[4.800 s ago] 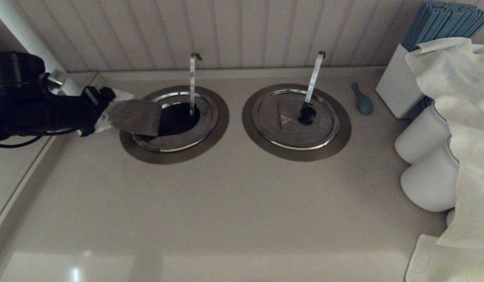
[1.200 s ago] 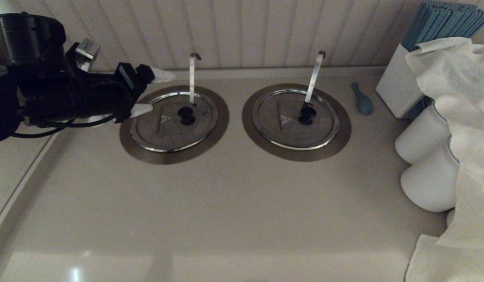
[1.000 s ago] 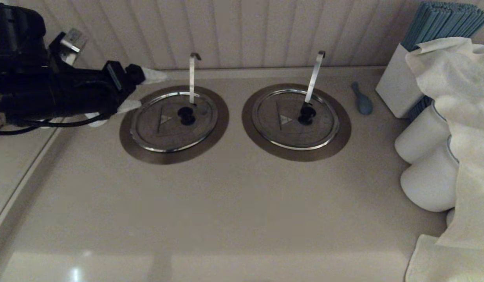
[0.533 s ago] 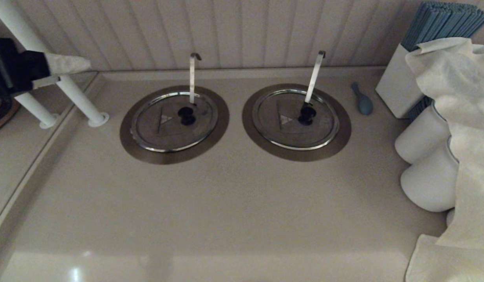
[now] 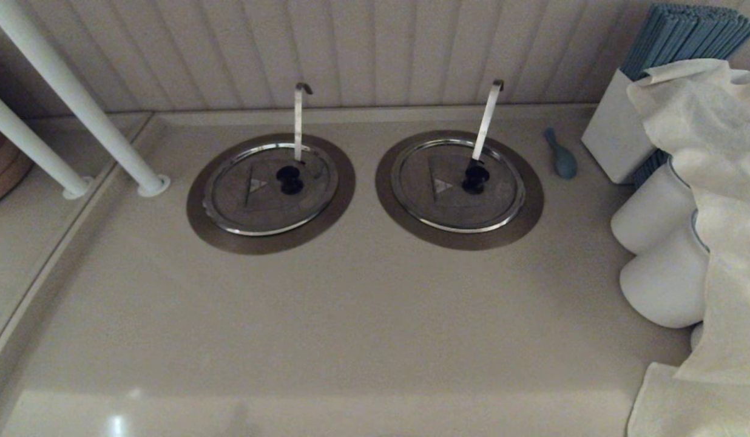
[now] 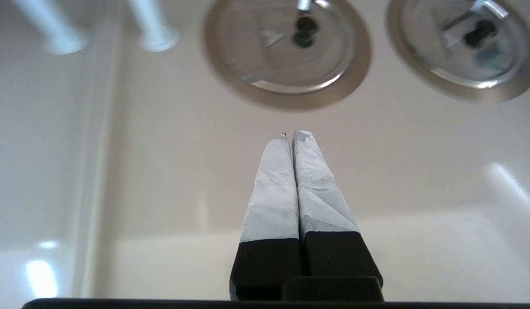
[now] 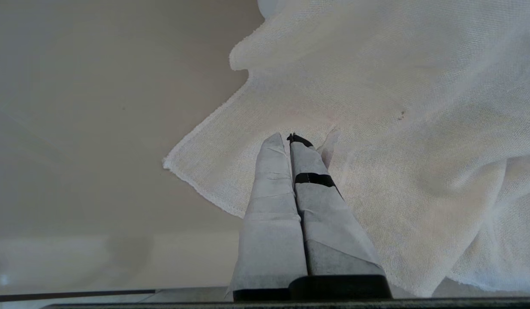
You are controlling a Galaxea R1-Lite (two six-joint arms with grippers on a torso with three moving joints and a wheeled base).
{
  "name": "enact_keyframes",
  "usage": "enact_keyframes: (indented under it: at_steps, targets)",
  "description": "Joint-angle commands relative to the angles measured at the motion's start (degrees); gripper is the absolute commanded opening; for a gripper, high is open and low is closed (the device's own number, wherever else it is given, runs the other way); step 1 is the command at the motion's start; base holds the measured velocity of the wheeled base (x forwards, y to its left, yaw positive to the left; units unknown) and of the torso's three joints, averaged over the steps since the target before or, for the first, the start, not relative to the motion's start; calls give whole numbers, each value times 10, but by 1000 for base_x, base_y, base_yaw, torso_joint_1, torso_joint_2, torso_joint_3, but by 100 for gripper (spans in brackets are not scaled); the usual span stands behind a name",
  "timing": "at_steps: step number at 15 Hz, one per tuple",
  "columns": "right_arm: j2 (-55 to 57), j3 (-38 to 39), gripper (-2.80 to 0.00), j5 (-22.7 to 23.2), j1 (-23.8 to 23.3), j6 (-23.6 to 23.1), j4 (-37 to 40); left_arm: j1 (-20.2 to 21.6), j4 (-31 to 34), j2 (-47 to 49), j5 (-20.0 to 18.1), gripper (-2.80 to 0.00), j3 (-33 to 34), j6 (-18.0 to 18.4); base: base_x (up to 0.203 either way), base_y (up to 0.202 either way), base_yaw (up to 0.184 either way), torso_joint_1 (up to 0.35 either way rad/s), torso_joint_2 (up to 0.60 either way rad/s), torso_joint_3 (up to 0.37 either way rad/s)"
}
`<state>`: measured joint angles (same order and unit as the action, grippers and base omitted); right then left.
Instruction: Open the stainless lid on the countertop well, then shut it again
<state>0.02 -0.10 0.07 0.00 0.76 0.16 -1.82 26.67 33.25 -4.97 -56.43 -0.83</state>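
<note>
The stainless lid (image 5: 253, 203) lies flat and closed in the countertop well's brushed-steel collar (image 5: 208, 230) at the left. Its black knob (image 5: 289, 179) and small triangle mark (image 5: 257, 183) show, and the thin grey hooked rod (image 5: 298, 118) stands up behind the knob. In the left wrist view the same lid (image 6: 273, 64) sits ahead of my left gripper (image 6: 292, 136), which is shut, empty and held well back above bare counter. My right gripper (image 7: 286, 139) is shut and parked over a white cloth (image 7: 398, 128). Neither arm shows in the head view.
The twin lid (image 5: 454, 200) with a broader pale strip handle (image 5: 488, 118) sits to the right. A blue spoon (image 5: 562, 155), a white box of blue sticks (image 5: 624, 121), white cups (image 5: 660, 267) and cloth (image 5: 709, 182) crowd the right side. Two white posts (image 5: 108, 130) stand at the left.
The lid, held open 4.8 s ago, lies closed. My left arm has let go, drawn back to the left and left the head view.
</note>
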Motion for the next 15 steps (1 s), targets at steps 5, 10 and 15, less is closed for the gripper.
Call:
enact_keyframes:
  at_steps: [5,10,15]
  targets:
    - [1,0,-280,0,0,0,0,11,64,-261,6,-280,140,22,0,0,0,0,1,12]
    - [1,0,-280,0,0,0,0,15,87,-333,60,-280,207,9,0,0,0,0,0,0]
    - [1,0,-280,1,0,-2,0,16,-208,-332,54,-280,510,87,0,0,0,0,0,0]
